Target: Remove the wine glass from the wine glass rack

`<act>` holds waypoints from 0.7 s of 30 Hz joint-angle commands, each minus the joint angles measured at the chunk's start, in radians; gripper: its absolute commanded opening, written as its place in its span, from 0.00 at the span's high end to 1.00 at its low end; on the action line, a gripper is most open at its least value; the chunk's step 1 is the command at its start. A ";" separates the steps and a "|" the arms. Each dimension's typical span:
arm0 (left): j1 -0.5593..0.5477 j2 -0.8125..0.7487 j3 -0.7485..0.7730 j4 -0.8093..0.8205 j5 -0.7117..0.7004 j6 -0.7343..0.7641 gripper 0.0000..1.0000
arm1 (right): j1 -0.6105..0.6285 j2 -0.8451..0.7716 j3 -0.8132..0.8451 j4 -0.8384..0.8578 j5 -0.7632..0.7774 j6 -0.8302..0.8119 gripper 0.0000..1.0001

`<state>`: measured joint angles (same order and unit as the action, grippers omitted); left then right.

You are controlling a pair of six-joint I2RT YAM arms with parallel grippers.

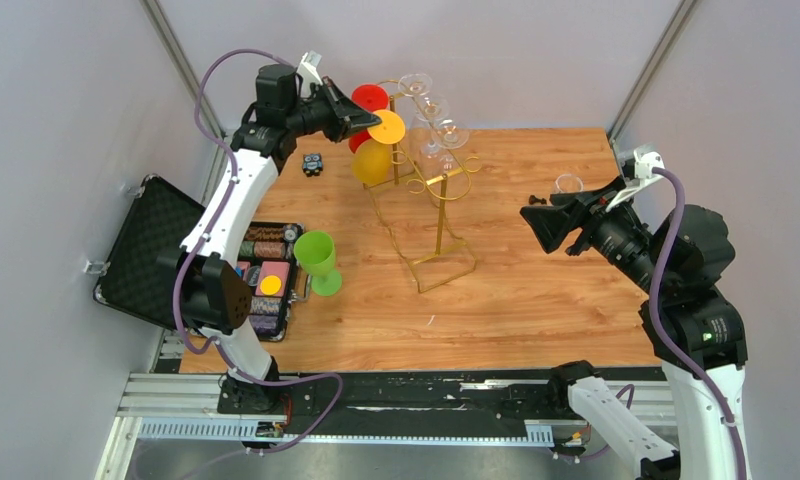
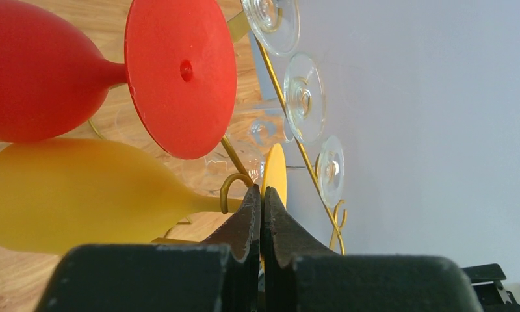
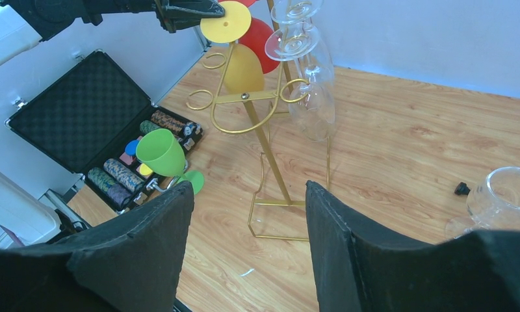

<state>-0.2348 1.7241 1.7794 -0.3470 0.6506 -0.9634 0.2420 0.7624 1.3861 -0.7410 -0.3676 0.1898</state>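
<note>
One glass held | my left gripper (image 2: 260, 192) pinches yellow wine glass (image 2: 82, 195) by foot edge | my right gripper (image 3: 247, 188) gapes wide, empty | risk: stem snagging its loop topples wine glass rack (image 1: 439, 215)

Table (image 1: 536, 300), contents by position. Centre, toward the rear: wine glass rack (image 1: 438, 215), base on the board. On its left arms, bowls down: the wine glass (image 1: 376, 160) at the front, its foot between the tips of my left gripper (image 1: 368, 122), and a second hung glass (image 1: 366, 100) just behind it. On the rear and right arms: three further glasses (image 1: 434, 110). Left rear of the board: one small item (image 1: 313, 163). Left edge: open case (image 1: 151, 245) with chips (image 1: 266, 245) in its right half — a goblet (image 1: 316, 255) stands just right of it. Far right: a lone glass (image 1: 568, 185), a small cap (image 3: 463, 188) to its left, with my right gripper (image 1: 536, 228) in front of both.
</note>
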 commanded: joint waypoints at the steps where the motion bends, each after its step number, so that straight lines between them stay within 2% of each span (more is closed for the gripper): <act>1: -0.004 -0.040 0.053 0.008 -0.004 0.000 1.00 | 0.007 0.001 0.016 0.043 0.005 -0.004 0.38; 21: 0.049 -0.180 -0.101 0.104 -0.122 -0.114 1.00 | 0.007 0.019 0.033 0.042 0.006 0.002 0.39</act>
<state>-0.2005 1.6081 1.6932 -0.3054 0.5610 -1.0531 0.2440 0.7792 1.3884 -0.7410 -0.3676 0.1902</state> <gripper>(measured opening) 0.011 0.614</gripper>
